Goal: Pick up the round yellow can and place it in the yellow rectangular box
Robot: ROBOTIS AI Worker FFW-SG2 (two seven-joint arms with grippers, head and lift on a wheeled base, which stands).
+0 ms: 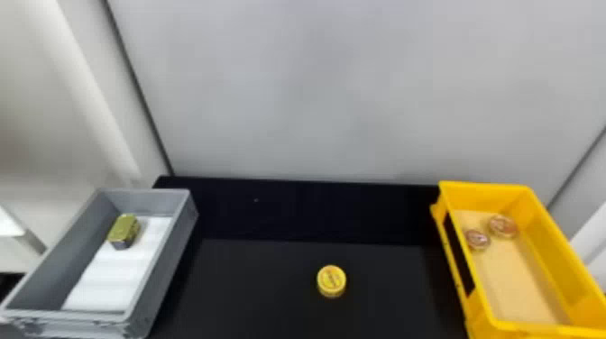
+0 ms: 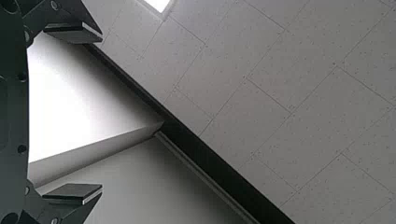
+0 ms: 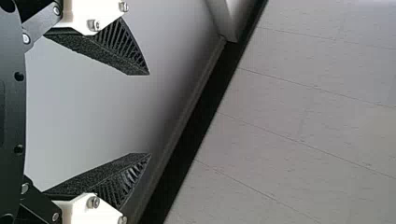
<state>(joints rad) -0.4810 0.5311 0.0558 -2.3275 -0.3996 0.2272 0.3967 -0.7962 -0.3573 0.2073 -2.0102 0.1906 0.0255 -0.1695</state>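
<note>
The round yellow can [image 1: 332, 281] stands on the black table, a little right of the middle in the head view. To its right is the yellow rectangular box [image 1: 552, 234], with two small round reddish-brown tins [image 1: 502, 226] lying inside near its far end. In the left wrist view my left gripper [image 2: 102, 114] is open, its fingers wide apart with nothing between them. My right gripper [image 3: 149, 114] in the right wrist view is also open and holds nothing. Wall and ceiling lie beyond both grippers, away from the can.
At the table's left stands a grey box [image 1: 164, 259] with a white liner and a green-gold block-shaped tin [image 1: 124, 230] in it. The black table [image 1: 252, 284] stretches between the two boxes. Behind it rises a grey wall [image 1: 338, 90].
</note>
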